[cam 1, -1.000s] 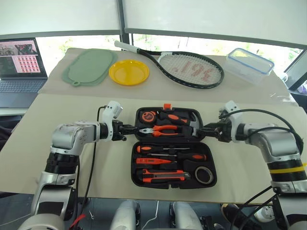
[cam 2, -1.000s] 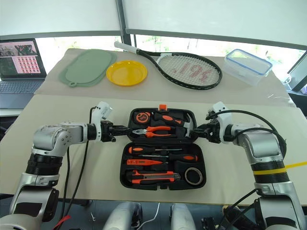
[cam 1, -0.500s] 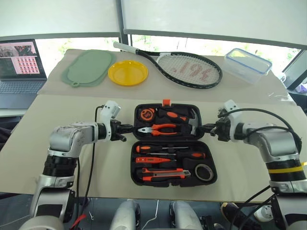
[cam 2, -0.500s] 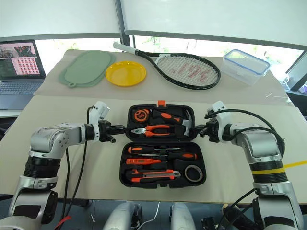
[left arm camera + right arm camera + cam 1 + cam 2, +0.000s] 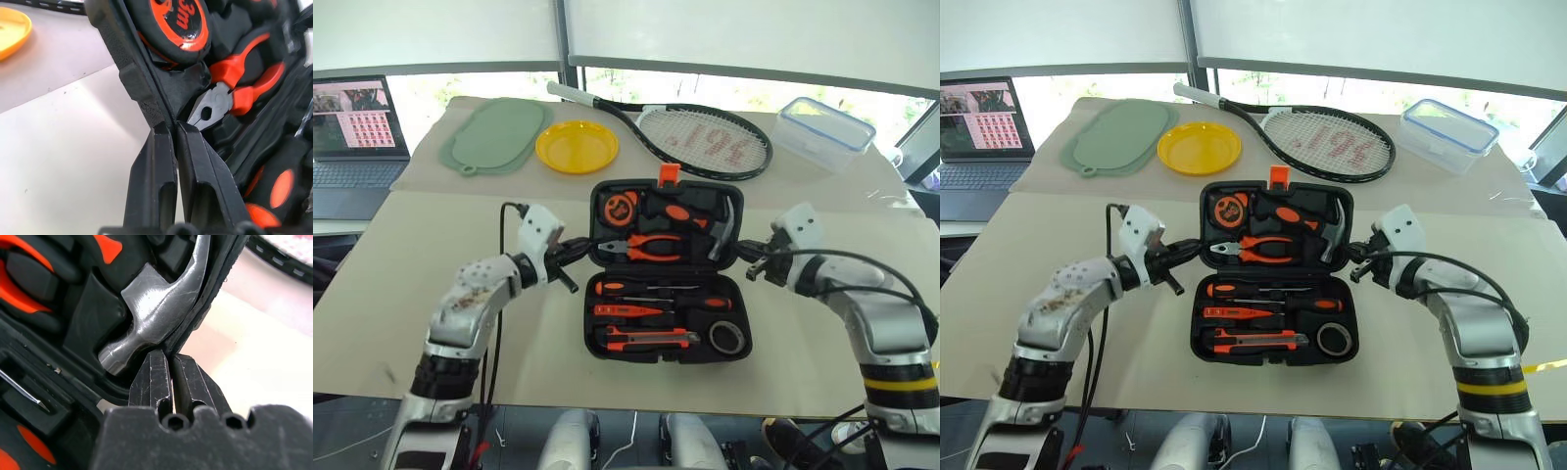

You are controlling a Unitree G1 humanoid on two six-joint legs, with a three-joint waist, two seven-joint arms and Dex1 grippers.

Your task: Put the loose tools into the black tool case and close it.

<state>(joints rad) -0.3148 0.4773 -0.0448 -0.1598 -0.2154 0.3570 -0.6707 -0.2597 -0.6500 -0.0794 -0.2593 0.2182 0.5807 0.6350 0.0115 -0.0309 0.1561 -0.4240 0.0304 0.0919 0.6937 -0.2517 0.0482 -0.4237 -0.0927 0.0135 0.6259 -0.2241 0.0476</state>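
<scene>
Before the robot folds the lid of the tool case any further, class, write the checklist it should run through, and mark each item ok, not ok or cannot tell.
1. Left gripper pinching the left edge of the lid: ok.
2. Right gripper pinching the lid's right edge beside the hammer: ok.
3. Screwdrivers, knife and tape roll lying in the slots of the case's base: ok.
4. Pliers and tape measure seated in the tilted lid: ok.
5. Nothing lying across the hinge line: cannot tell.
6. Orange latch free at the lid's far edge: ok.
</scene>
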